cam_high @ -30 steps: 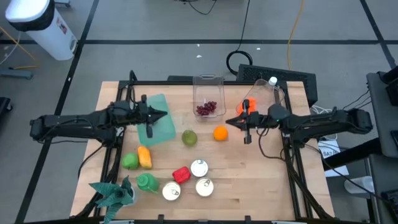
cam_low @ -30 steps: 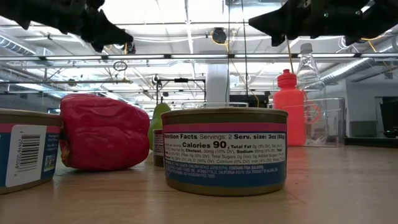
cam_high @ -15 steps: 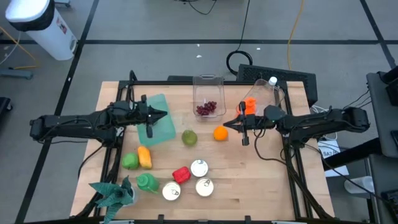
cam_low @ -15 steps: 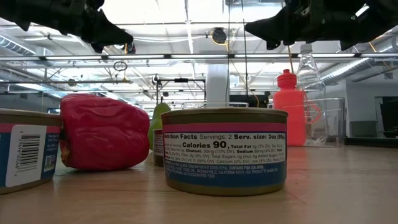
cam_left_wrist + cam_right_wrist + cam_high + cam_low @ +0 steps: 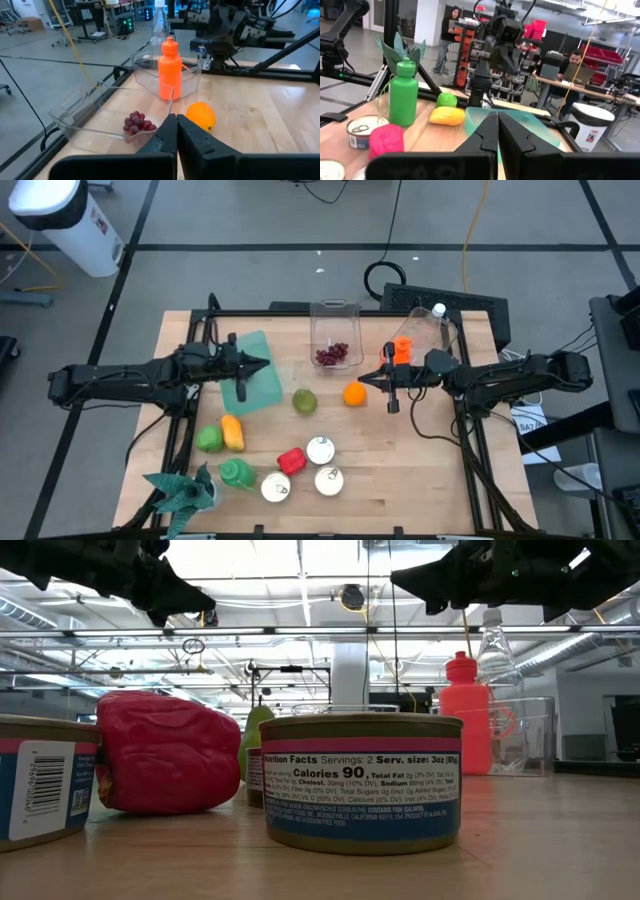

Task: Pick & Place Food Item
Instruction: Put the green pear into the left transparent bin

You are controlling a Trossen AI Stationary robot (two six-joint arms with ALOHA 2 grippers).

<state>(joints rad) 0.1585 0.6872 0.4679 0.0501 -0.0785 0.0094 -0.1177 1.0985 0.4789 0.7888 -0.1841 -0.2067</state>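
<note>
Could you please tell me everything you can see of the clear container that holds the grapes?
The clear container is a see-through, plastic-looking box with thin upright walls, rounded corners and an open top. It stands upright on the wooden table near its far edge, roughly midway between the two arms. A small bunch of dark red grapes lies on its floor. No gripper touches it; the orange lies apart from it on the table.

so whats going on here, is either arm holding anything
Nothing is being held. The left end effector hovers shut above the green plate, and the right end effector hovers shut beside the orange. The grapes sit in a clear container; peppers and cans lie untouched nearer the front.
</note>
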